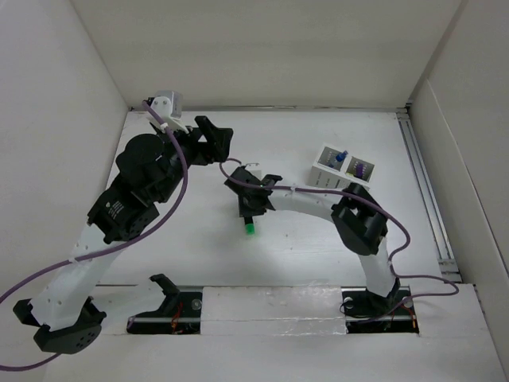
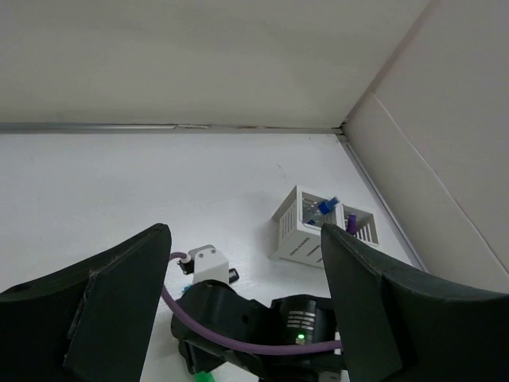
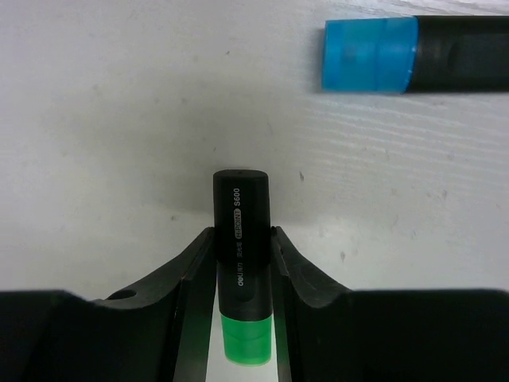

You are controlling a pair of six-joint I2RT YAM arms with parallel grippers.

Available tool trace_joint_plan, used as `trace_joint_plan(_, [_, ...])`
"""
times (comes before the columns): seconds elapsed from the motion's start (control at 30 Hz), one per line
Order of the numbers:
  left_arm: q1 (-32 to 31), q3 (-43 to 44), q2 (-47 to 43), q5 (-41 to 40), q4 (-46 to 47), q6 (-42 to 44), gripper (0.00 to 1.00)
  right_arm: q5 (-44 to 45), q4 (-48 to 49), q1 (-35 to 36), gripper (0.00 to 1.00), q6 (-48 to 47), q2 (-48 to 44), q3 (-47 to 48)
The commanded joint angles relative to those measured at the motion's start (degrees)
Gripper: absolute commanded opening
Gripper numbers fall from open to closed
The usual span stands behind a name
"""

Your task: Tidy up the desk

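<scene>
The desk [image 1: 302,255] is a flat matte-white tabletop. My right gripper [image 1: 248,215] is low over its middle, shut on a black highlighter with a green cap [image 1: 250,229]. In the right wrist view both jaws [image 3: 242,232] press the highlighter's black barrel [image 3: 240,239], with the green cap towards the wrist. A second black marker with a blue cap [image 3: 413,54] lies on the desk [image 3: 119,95] just beyond it. My left gripper [image 1: 216,142] is raised at the back left, open and empty [image 2: 245,239].
A white slotted pen holder [image 1: 342,167] with blue and purple items in it stands right of centre; it also shows in the left wrist view [image 2: 306,231]. White walls enclose the desk at the back and on both sides. A metal rail [image 1: 425,191] runs along the right edge.
</scene>
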Motion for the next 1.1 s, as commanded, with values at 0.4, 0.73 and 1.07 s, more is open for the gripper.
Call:
trace_joint_plan(0.4, [-0.1,5.8,8.8,4.9,5.7,-2.9,0.72,-5.6,6.2,-24.3,0.01,-4.3,-37.0,-12.9])
trace_joint_plan(0.73, [-0.1,8.7,13.9,8.1,6.5,-2.9,0.72,-0.1,8.0,-50.5,0.02,-9.2,-38.5,-17.2])
trace_joint_plan(1.07, [-0.1,9.9,16.1,6.1,8.1,-0.5,0.72,5.5,8.4,-55.0,0.03,-9.7,-32.2,-14.9])
